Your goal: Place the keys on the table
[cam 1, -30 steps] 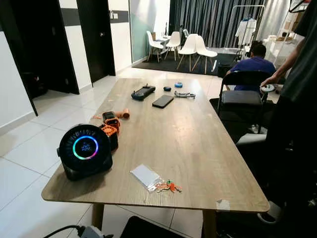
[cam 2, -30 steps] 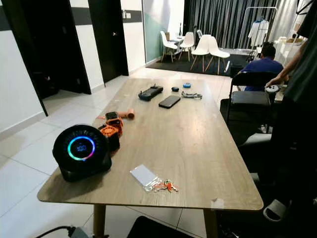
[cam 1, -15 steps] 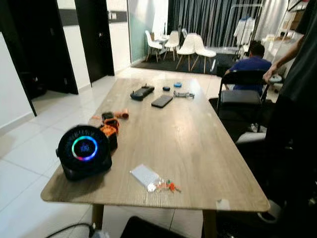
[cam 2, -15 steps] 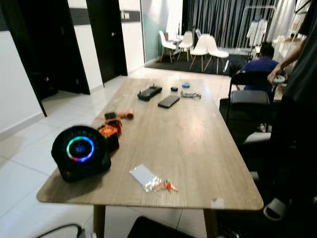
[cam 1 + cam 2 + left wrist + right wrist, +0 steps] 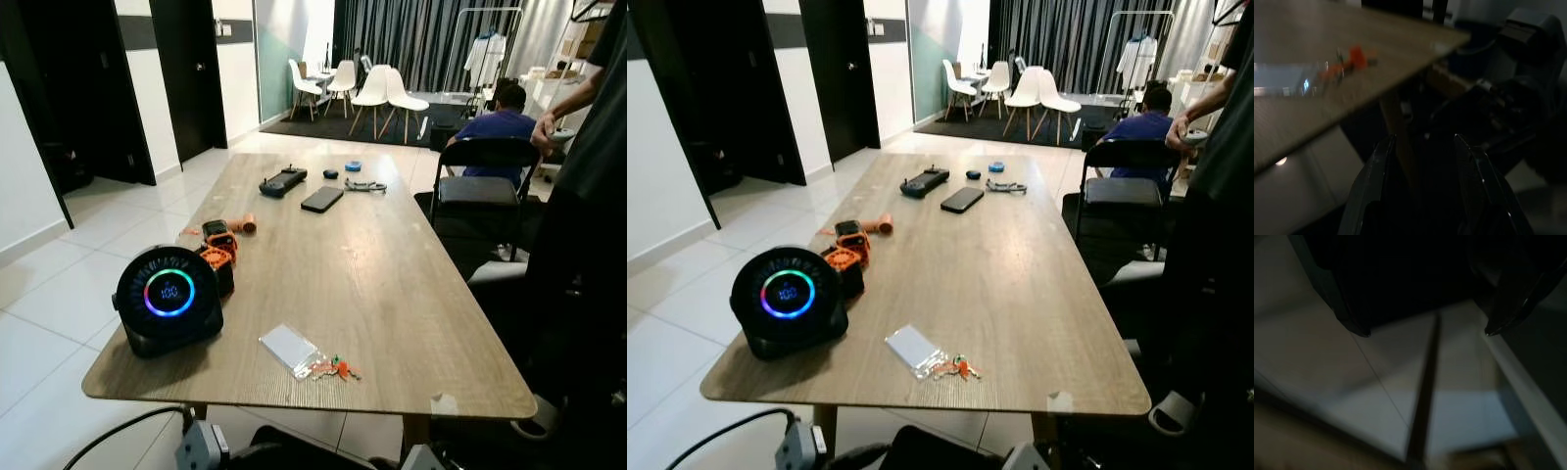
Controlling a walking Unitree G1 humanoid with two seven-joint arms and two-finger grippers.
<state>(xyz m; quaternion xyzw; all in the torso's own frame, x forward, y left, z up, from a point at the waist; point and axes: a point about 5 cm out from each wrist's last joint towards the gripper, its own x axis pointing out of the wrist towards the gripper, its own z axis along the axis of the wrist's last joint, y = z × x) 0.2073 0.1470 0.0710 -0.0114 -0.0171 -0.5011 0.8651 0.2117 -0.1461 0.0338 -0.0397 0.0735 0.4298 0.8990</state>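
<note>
Both sets of jaws stand apart with nothing between them: the left gripper (image 5: 1422, 142) hangs low beside the table's near edge, and the right gripper (image 5: 1422, 333) hangs over pale floor tiles. The keys (image 5: 331, 368), with orange tags, lie on the wooden table (image 5: 372, 264) close to its near edge, touching a clear white card sleeve (image 5: 289, 347). Toward the near left corner stands a round black speaker (image 5: 168, 299) with a glowing ring, an orange-and-black device (image 5: 218, 257) just behind it, and a phone (image 5: 321, 199) lies toward the far end.
</note>
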